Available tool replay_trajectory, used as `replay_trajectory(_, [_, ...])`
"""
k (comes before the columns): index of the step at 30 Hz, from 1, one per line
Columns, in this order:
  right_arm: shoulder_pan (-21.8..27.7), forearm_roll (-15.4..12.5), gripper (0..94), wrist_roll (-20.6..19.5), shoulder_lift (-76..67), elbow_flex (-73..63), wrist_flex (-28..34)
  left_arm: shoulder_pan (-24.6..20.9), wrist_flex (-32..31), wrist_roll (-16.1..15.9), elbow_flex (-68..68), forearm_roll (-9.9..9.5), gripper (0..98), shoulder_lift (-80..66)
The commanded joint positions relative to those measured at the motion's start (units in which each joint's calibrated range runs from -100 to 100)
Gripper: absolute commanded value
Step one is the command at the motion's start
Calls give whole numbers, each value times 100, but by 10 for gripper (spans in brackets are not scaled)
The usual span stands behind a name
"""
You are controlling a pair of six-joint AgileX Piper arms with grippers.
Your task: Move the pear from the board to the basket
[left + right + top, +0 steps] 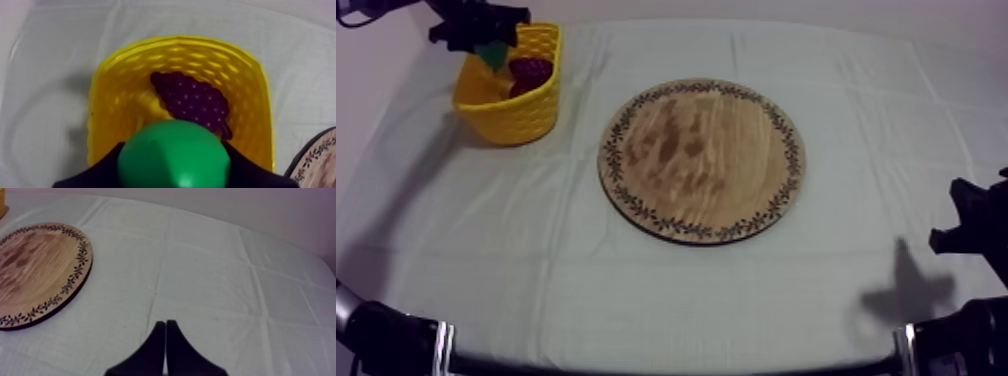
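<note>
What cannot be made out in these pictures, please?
1. Left wrist view: the pear hides part of the grapes and the yellow basket's floor.
2. Top view: the left gripper covers most of the pear.
3. Right wrist view: the frame edge cuts off the wooden board.

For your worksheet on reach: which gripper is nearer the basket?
Left. The left gripper hangs over the basket, shut on the pear; the right gripper rests far off, beyond the board.
</note>
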Motion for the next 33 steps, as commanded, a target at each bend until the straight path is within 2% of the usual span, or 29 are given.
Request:
replay_trajectory(1, [0,1,5,-1,1,5,6,-9,-17,-9,-12,6,495,79])
replay_trajectory(8, [0,1,5,-1,1,5,6,-36,-54,-111,-105,92,566,188])
replay_trajectory(15, [0,1,5,1,1,5,6,-91,-303,51,-101,142,849,110])
replay_trajectory(19, [-1,1,5,1,1,5,6,-98,-346,228,-98,100,932,37])
replay_trajectory(26, [0,1,5,-1,1,5,6,-102,-381,277,-25,83,943,-145])
replay_trajectory(33, [0,1,5,0,1,5,6,-233,-880,108,292,218,782,-793])
